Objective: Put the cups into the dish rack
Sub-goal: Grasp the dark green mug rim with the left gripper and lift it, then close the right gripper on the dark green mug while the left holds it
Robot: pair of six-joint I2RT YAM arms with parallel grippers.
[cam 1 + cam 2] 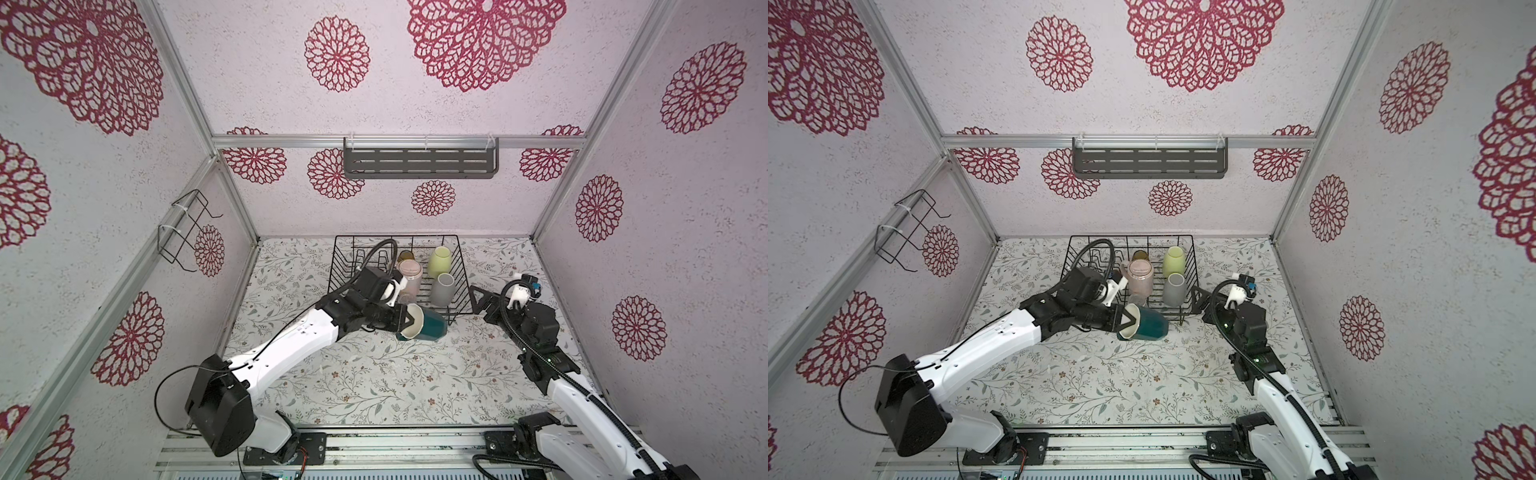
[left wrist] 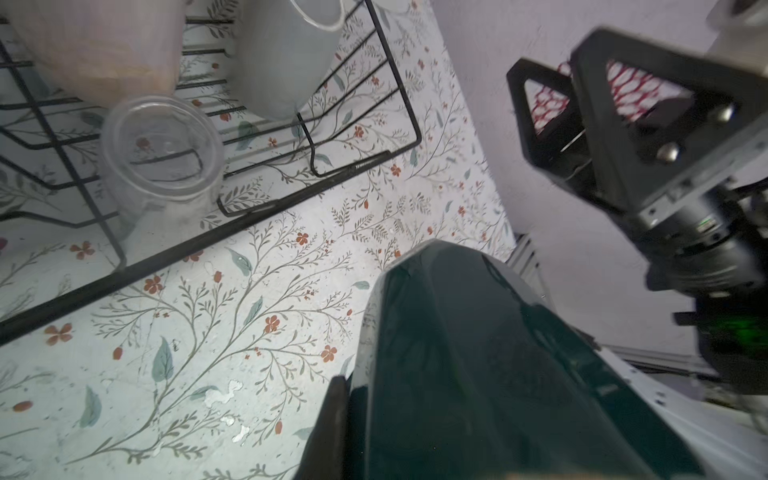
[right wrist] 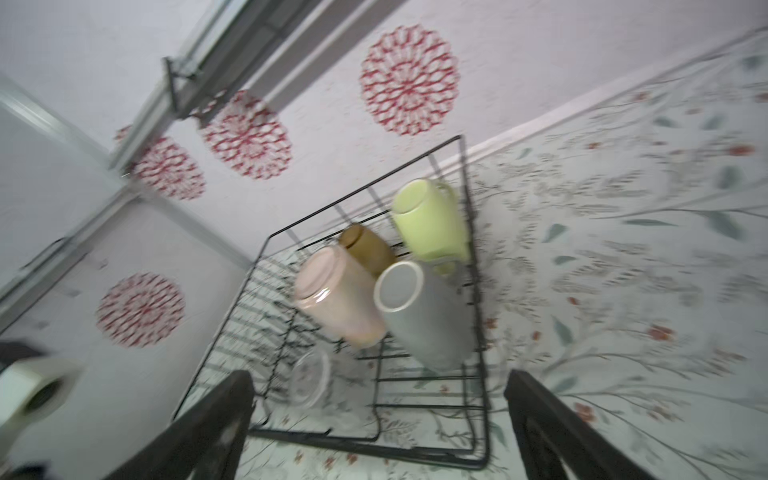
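Teal mug pinched at the lip by left gripper, last one outside dish rack. Next: hand it to the right gripper. Right gripper spread.

I am finding nothing legible in any of the views: no text, label, brand, number or sign is showing clearly enough for me to read.

Clear glass blurred, possibly inverted
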